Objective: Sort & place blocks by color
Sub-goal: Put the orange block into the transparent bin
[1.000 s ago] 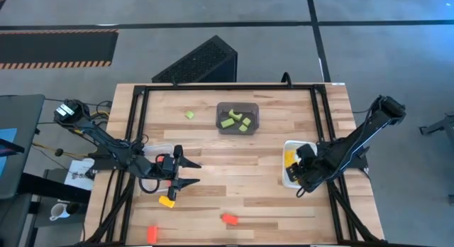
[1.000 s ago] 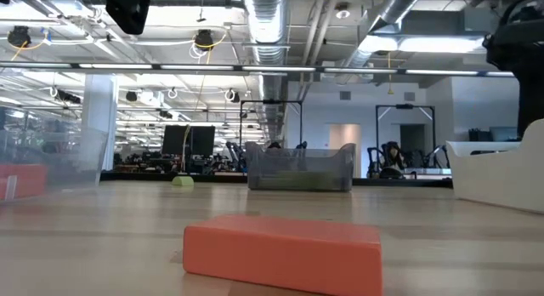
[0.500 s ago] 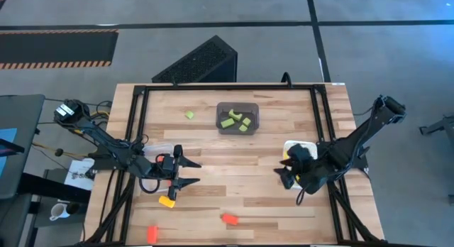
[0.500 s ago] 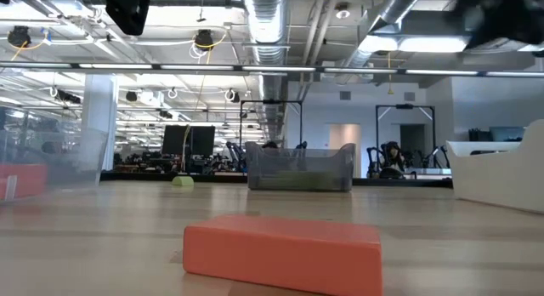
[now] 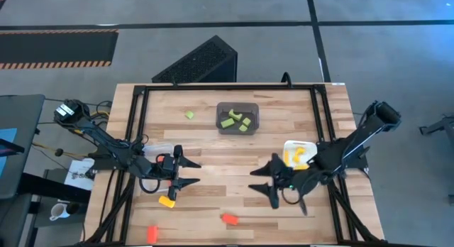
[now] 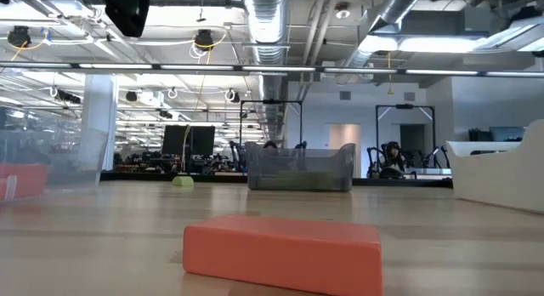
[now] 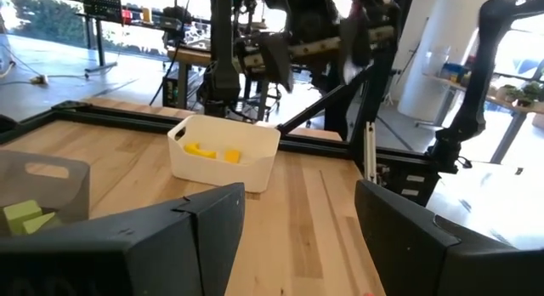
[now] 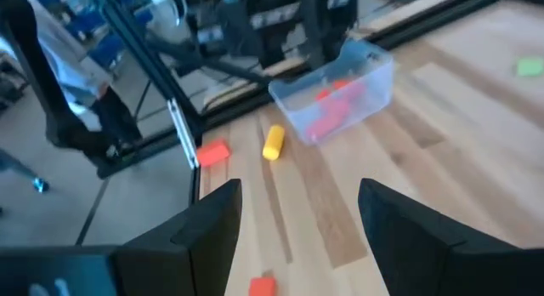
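Observation:
Both grippers are open with nothing between their fingers. My left gripper (image 5: 196, 173) hangs over the table's left part, pointing toward its right. My right gripper (image 5: 261, 187) hangs over the middle, pointing left, away from the white bin (image 5: 289, 146) holding yellow blocks (image 5: 296, 156). Loose on the table lie a yellow block (image 5: 166, 201), two red blocks (image 5: 229, 218) (image 5: 152, 233) and a green block (image 5: 189, 114). A dark grey bin (image 5: 222, 109) holds green blocks (image 5: 238, 121). In the right wrist view, a clear bin (image 8: 374, 75) holds red blocks (image 8: 333, 107).
A black frame (image 5: 213, 89) runs round the tabletop. The clear bin sits under my left arm at the left edge. In the low view, one red block (image 6: 281, 253) lies close in front. Bare wood stretches between the two grippers and along the near edge.
My right gripper has left the white bin, risen and swung toward the table's left and near side, out over the middle. It has tipped from pointing down to nearly level and has rolled. My left arm has kept still.

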